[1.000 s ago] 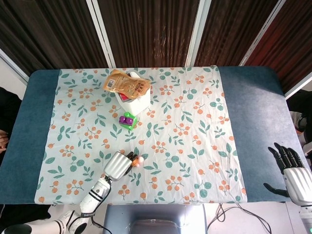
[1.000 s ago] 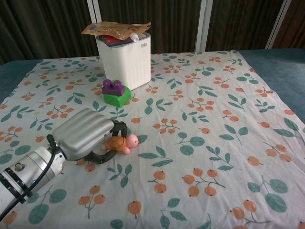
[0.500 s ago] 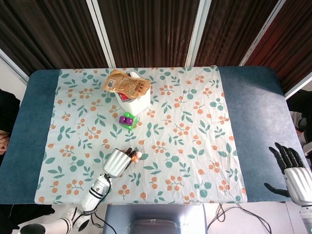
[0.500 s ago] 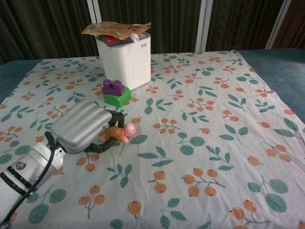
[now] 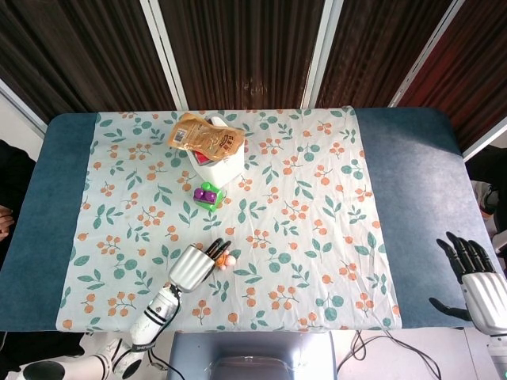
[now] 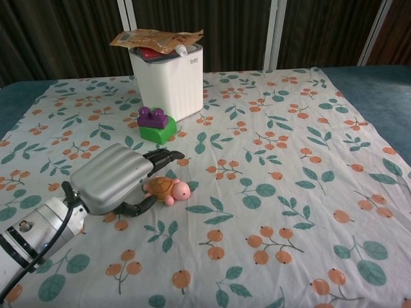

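A small toy turtle (image 6: 168,188) with a brown shell and pink head lies on the floral cloth, also seen as the turtle (image 5: 227,259) in the head view. My left hand (image 6: 112,176) rests on the cloth just left of it. Its fingers (image 6: 160,154) stretch out above the turtle and its thumb lies below, so the hand does not grip the toy. From above, the left hand (image 5: 192,265) sits near the table's front edge. My right hand (image 5: 475,277) hangs off the table's front right corner, fingers spread, holding nothing.
A white bin (image 6: 168,80) stands at the back with an orange snack pouch (image 6: 154,38) lying across its top. A green and purple block (image 6: 156,125) sits in front of it. The floral cloth (image 5: 317,206) covers the middle of the blue table (image 5: 412,174).
My left hand had the turtle in its grip on the cloth; now its fingers have opened out and the turtle lies on the cloth. The right hand has not moved.
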Controlling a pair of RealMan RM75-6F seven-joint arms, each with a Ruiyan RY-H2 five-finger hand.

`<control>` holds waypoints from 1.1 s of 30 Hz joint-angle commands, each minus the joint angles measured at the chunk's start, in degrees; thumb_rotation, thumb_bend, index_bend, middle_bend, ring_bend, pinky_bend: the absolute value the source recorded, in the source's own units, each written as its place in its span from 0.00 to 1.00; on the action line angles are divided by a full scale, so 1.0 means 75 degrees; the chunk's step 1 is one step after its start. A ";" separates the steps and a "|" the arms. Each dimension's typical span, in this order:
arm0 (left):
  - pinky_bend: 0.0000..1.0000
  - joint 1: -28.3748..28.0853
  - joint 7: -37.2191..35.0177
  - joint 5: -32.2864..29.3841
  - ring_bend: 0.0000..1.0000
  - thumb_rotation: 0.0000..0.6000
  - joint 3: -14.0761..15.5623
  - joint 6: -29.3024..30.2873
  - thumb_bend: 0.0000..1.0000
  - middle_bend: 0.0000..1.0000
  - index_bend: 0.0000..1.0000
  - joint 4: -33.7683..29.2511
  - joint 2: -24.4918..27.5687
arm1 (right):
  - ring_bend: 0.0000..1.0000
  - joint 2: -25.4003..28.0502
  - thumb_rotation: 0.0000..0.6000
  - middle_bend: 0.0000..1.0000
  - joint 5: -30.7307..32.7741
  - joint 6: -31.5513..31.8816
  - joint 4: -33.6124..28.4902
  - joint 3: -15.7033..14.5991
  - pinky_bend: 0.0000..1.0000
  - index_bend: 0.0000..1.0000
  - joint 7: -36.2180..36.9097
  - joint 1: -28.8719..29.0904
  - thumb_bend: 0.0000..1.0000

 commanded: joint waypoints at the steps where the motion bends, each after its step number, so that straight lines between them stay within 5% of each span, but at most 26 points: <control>1: 1.00 0.0007 0.0085 -0.0021 1.00 1.00 0.0039 -0.0005 0.37 0.15 0.08 -0.0201 0.0091 | 0.00 0.0012 1.00 0.00 -0.0019 0.0023 0.0012 -0.0006 0.00 0.00 -0.0013 -0.0010 0.18; 11: 1.00 -0.0058 -0.0024 -0.0039 1.00 1.00 0.0103 -0.0062 0.37 0.31 0.32 0.0154 -0.0009 | 0.00 0.0025 1.00 0.00 -0.0014 0.0099 0.0022 0.0018 0.00 0.00 -0.0013 -0.0040 0.18; 15: 1.00 -0.0071 -0.0402 0.0168 1.00 1.00 0.0125 0.0445 0.42 0.63 0.68 0.0670 -0.0263 | 0.00 0.0009 1.00 0.00 0.0016 0.0107 0.0023 0.0034 0.00 0.00 -0.0019 -0.0048 0.18; 18: 1.00 -0.0076 -0.0745 0.0273 1.00 1.00 0.0114 0.0832 0.49 0.80 0.82 0.1170 -0.0508 | 0.00 0.0011 1.00 0.00 0.0015 0.0082 0.0020 0.0028 0.00 0.00 -0.0024 -0.0041 0.18; 25: 1.00 -0.0106 -0.1315 0.0381 1.00 1.00 0.0174 0.1262 0.51 0.89 0.85 0.1960 -0.0837 | 0.00 0.0003 1.00 0.00 0.0017 0.0066 0.0012 0.0027 0.00 0.00 -0.0037 -0.0039 0.18; 29: 1.00 -0.0102 -0.1401 0.0377 1.00 1.00 0.0218 0.1306 0.51 0.85 0.83 0.2189 -0.0935 | 0.00 0.0001 1.00 0.00 0.0005 0.0054 0.0011 0.0021 0.00 0.00 -0.0041 -0.0034 0.18; 31: 1.00 -0.0100 -0.1331 0.0330 1.00 1.00 0.0267 0.1095 0.49 0.73 0.72 0.2211 -0.0912 | 0.00 0.0001 1.00 0.00 -0.0003 0.0051 0.0009 0.0018 0.00 0.00 -0.0034 -0.0033 0.18; 33: 1.00 -0.0103 -0.1219 0.0268 1.00 1.00 0.0304 0.0842 0.45 0.54 0.47 0.2093 -0.0822 | 0.00 0.0001 1.00 0.00 -0.0005 0.0050 0.0008 0.0016 0.00 0.00 -0.0032 -0.0033 0.18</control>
